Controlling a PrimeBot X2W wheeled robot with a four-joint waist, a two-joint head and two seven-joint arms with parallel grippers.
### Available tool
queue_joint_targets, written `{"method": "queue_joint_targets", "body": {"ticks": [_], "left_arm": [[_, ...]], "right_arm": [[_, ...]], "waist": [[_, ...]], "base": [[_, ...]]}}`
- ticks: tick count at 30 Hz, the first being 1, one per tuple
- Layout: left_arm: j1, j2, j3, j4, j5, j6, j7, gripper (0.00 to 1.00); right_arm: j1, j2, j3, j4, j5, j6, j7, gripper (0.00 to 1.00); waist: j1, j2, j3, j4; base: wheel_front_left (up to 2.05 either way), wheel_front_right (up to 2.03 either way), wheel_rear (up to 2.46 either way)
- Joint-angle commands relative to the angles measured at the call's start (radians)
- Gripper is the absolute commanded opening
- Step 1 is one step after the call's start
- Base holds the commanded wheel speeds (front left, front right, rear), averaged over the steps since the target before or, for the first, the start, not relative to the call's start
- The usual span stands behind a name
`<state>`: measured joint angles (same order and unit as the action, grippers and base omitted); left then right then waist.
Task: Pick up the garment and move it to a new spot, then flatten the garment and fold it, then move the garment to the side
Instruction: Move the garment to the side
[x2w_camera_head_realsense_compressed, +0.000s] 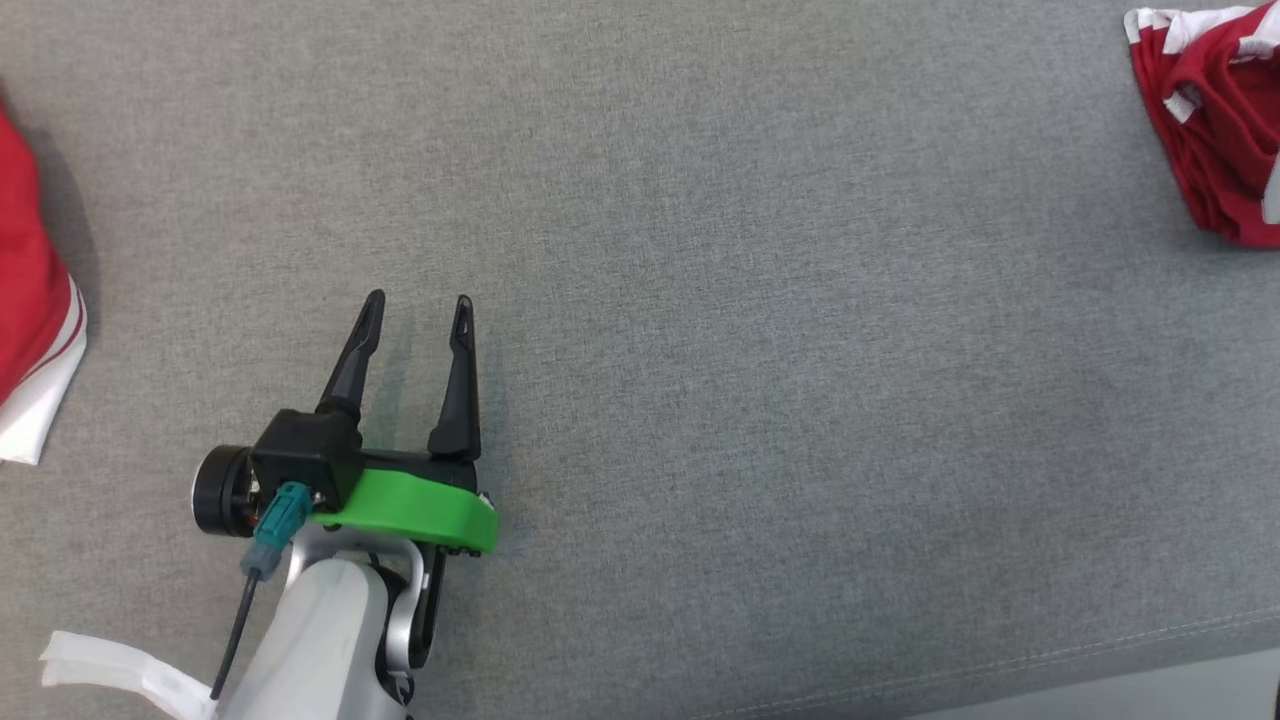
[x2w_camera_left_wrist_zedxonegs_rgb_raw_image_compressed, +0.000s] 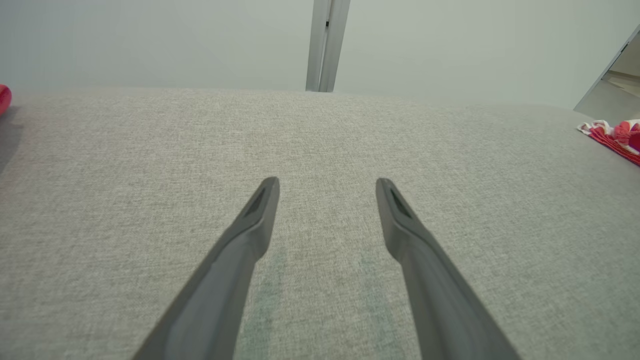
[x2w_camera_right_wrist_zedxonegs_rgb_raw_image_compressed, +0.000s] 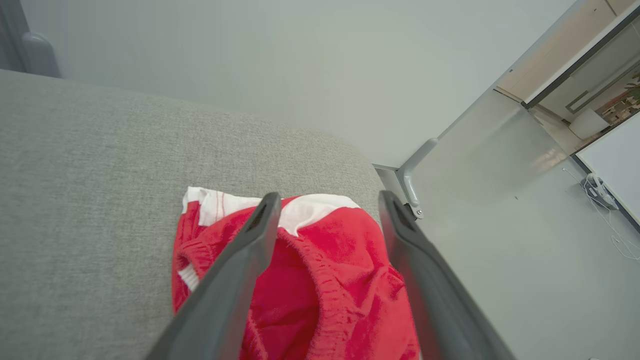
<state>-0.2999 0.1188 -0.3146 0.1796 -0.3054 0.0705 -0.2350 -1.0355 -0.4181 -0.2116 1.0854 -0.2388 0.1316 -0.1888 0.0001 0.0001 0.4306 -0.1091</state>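
The garment (x2w_camera_head_realsense_compressed: 1215, 130) is red with white trim and lies bunched at the far right corner of the grey fabric surface (x2w_camera_head_realsense_compressed: 750, 350). In the right wrist view my right gripper (x2w_camera_right_wrist_zedxonegs_rgb_raw_image_compressed: 329, 196) stands open just above the garment (x2w_camera_right_wrist_zedxonegs_rgb_raw_image_compressed: 325, 280), its fingers spread to either side of the cloth and gripping nothing. My left gripper (x2w_camera_head_realsense_compressed: 419, 300) rests open over bare grey fabric at the lower left, far from the garment. The left wrist view shows the left gripper (x2w_camera_left_wrist_zedxonegs_rgb_raw_image_compressed: 327, 182) with nothing between its fingers, and the garment (x2w_camera_left_wrist_zedxonegs_rgb_raw_image_compressed: 617, 137) at the far right edge.
Another red and white cloth (x2w_camera_head_realsense_compressed: 30, 300) lies at the left edge of the surface. A white strip (x2w_camera_head_realsense_compressed: 110, 670) shows beside my left forearm. The surface's front edge (x2w_camera_head_realsense_compressed: 1000, 690) runs along the bottom right. Beyond the garment's corner the surface drops to a pale floor (x2w_camera_right_wrist_zedxonegs_rgb_raw_image_compressed: 525, 250).
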Motion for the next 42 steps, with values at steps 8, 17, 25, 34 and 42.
{"method": "queue_joint_targets", "body": {"ticks": [8, 17, 25, 34, 42], "left_arm": [[-0.016, -0.014, 0.053, 0.095, -0.05, 0.01, -0.022, 1.0], [0.054, -0.048, 0.091, 0.187, -0.11, -0.002, -0.031, 1.0], [0.15, -0.059, 0.11, 0.197, -0.096, -0.009, -0.03, 1.0], [0.23, -0.065, 0.096, 0.18, -0.078, -0.014, -0.03, 1.0], [0.285, -0.067, 0.095, 0.146, -0.072, -0.008, -0.029, 1.0]], "right_arm": [[0.04, 0.113, 0.041, -0.006, 0.043, -0.002, -0.05, 1.0], [0.203, 0.245, 0.064, -0.106, 0.114, -0.002, -0.076, 1.0], [0.469, 0.338, 0.076, -0.318, 0.181, -0.002, -0.076, 1.0], [0.824, 0.367, 0.104, -0.624, 0.258, -0.002, -0.076, 1.0], [0.996, 0.366, 0.159, -0.817, 0.347, -0.002, -0.025, 1.0]], "waist": [[-0.0001, -0.0001, -0.163, 0.023], [-0.0001, -0.0001, -0.306, 0.084], [-0.0001, -0.0001, -0.4, 0.128], [-0.0001, -0.0001, -0.447, 0.165], [-0.0001, -0.0001, -0.456, 0.164]], "base": [[0.0, 0.0, 0.0], [0.0, 0.0, 0.0], [0.0, 0.0, 0.0], [0.0, 0.0, 0.0], [0.0, 0.0, 0.0]]}}
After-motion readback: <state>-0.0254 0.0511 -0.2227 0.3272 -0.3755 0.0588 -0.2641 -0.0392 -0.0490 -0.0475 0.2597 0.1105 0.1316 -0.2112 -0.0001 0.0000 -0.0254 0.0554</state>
